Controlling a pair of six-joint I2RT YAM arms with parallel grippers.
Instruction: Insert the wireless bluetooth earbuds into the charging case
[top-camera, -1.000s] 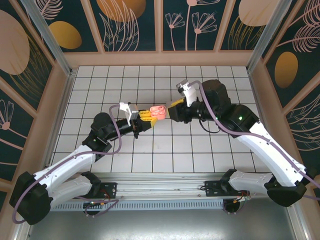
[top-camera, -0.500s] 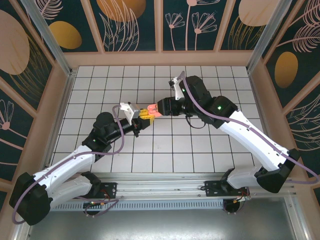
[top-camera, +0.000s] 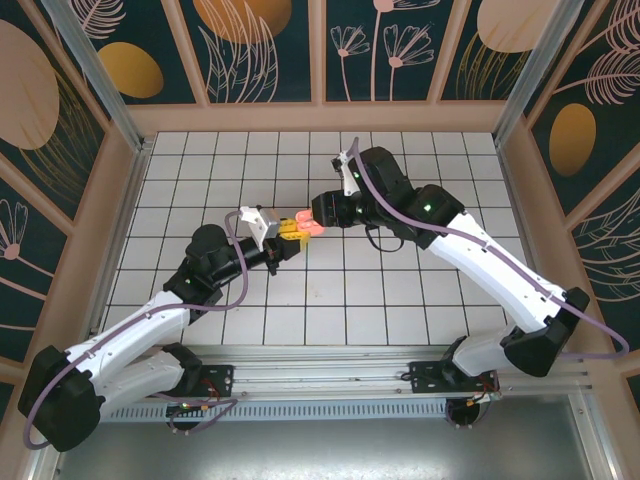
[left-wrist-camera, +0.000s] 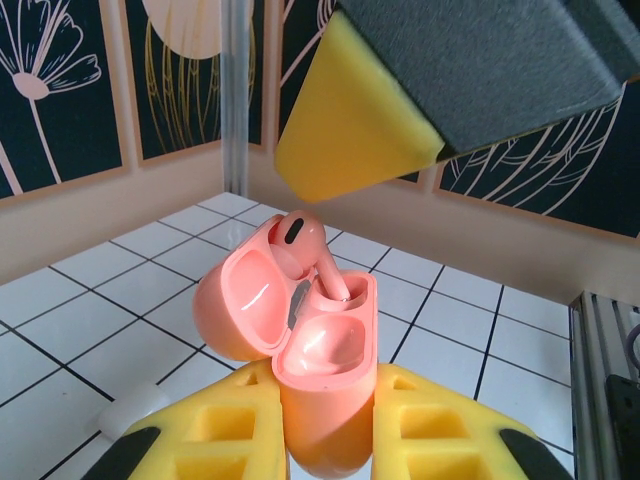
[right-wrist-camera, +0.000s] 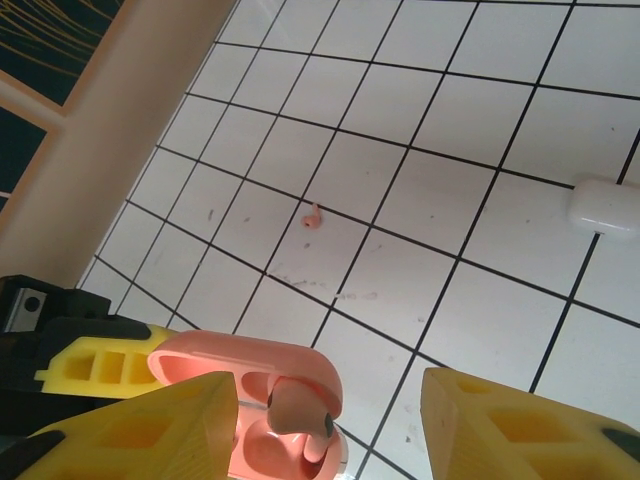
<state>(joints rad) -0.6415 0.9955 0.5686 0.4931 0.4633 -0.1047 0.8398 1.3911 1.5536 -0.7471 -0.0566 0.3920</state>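
The left gripper (left-wrist-camera: 330, 425) has its yellow fingers closed on the lower body of the pink charging case (left-wrist-camera: 322, 370), holding it up off the tiled floor (top-camera: 400, 290). From above, the case sits almost at the middle of the floor, a touch toward 10 o'clock. Its lid is swung open and leans back toward 10 o'clock in the left wrist view.

One salmon-pink earbud (left-wrist-camera: 298, 238) is in the open case. Its stem points down into the well nearer the lid, and its rounded head stands above the rim, resting close against the inside of the lid. I cannot tell whether it is fully seated.

The right gripper (right-wrist-camera: 328, 400) hangs right over the case from the 2 o'clock side. Its two yellow fingers are spread well apart, with nothing pinched between them. In its own camera, the case and bud show low down between the fingers, closer to the left one.

Down on the tiles, a second pink earbud (right-wrist-camera: 313, 217) lies loose at about 12 o'clock from the case in that view. A white case (right-wrist-camera: 604, 205) rests at about 2 o'clock, well apart from both.
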